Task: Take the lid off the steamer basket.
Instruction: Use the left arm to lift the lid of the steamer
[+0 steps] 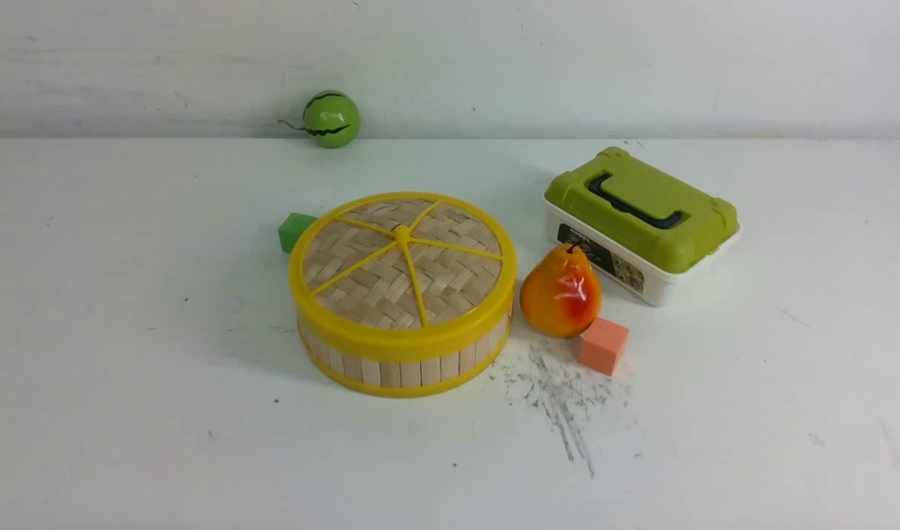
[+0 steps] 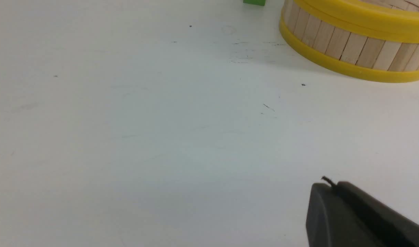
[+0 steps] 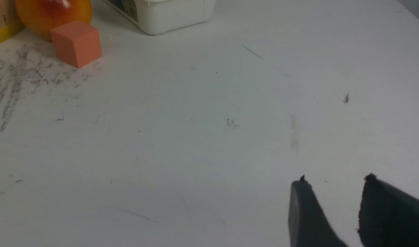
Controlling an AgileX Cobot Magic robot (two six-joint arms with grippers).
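On the bench (image 1: 126, 368), at approach with left pincer (image 2: 331, 185) closed empty, right pincer (image 3: 335, 180) parted; next, grip the lid (image 1: 402, 254) by its rim, lift off the steamer basket (image 1: 402, 364).

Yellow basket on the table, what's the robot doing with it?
Nothing is being handled yet. The lid sits on the steamer basket in the middle of the white table. The left claw is shut and the right claw is open. Both hang over bare table, away from the basket, holding nothing. A pear and an orange cube sit beside the basket, with a green-lidded box behind them.
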